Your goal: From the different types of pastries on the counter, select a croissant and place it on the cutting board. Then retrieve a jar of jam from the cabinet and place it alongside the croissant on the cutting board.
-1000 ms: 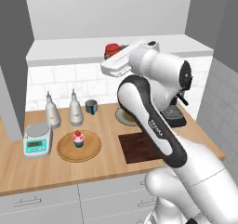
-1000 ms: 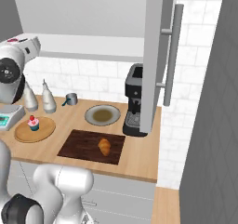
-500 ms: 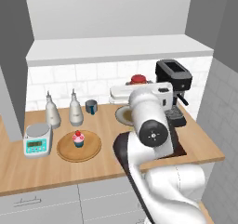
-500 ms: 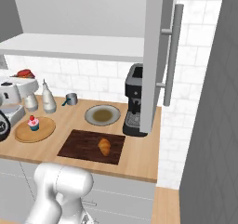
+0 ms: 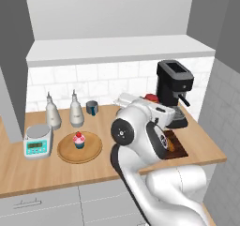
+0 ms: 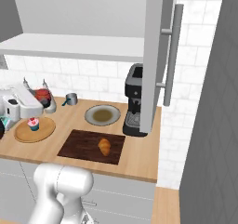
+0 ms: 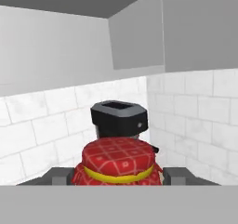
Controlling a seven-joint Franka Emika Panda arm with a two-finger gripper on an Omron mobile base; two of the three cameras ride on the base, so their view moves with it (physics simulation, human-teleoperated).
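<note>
Claw (image 7: 119, 179) grips jam jar (image 7: 119, 165); coffee machine (image 7: 120, 118) ahead

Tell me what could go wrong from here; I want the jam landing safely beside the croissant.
The gripper carries the jar of jam above the counter; a slip could drop it. The croissant lies on the right part of the cutting board, so a careless descent might crush it. The coffee machine stands close to the arm's path.

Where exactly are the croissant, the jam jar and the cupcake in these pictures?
croissant (image 6: 105, 146): right base view, middle of the pastry on the dark board.
jam jar (image 7: 119, 159): hand view, red checked lid.
cupcake (image 5: 78, 139): left base view, pink frosting under the cherry.
</note>
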